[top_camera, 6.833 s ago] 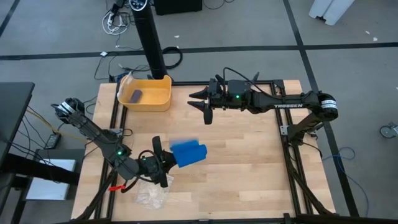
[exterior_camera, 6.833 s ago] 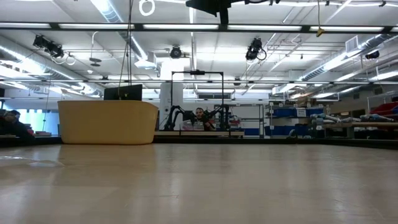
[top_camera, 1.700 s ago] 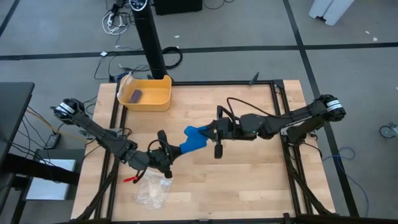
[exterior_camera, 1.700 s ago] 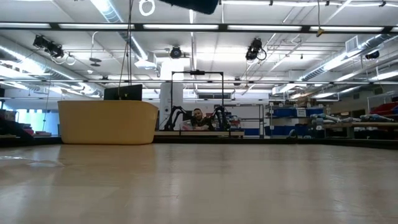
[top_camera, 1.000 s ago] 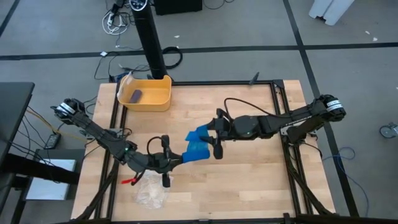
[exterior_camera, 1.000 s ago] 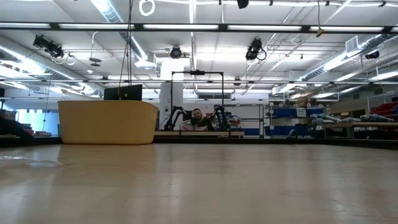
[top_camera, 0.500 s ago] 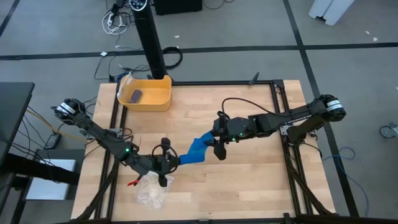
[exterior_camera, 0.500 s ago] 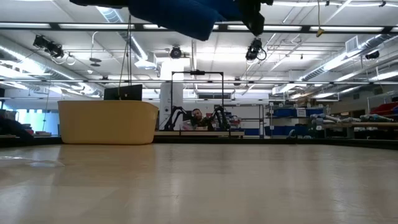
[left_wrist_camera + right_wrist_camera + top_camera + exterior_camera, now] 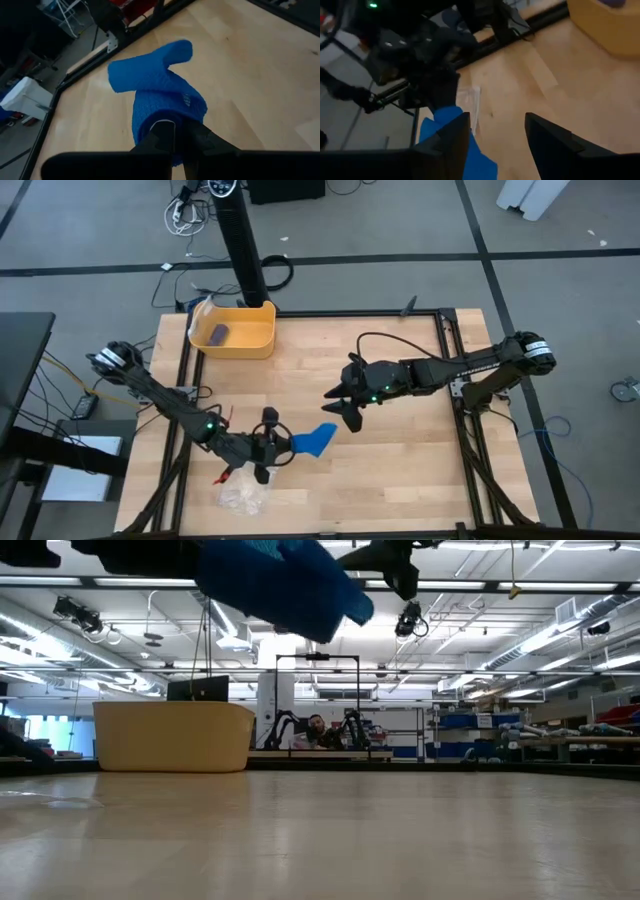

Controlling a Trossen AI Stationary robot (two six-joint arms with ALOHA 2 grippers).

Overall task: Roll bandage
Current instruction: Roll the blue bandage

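The bright blue bandage is a bunched, partly rolled band held in the air over the table's near left part. My left gripper is shut on its left end. In the left wrist view the bandage sticks out past the fingers, with one stubby end bent off to the side. The low view shows the bandage hanging well clear of the tabletop. My right gripper stands open just right of and beyond the bandage, with nothing between its fingers. My left gripper pinches the bandage's near end between its two fingers, over several bunched layers. The fingers come from the table's left, slanting slightly down. The bandage juts out beyond the fingertips toward the right, lifted clear of the table.
A yellow bin holding a small dark purple block stands at the far left, beside a black post. A clear crinkled plastic bag lies near the front left edge, below my left arm. Bare wood lies to the right.
My right gripper has let go of the bandage's far end, opened and rolled; it is lower and closer to the near edge than at first. The bandage, stretched between both grippers before, now hangs bunched from my left gripper alone. My left gripper has sunk lower with it.
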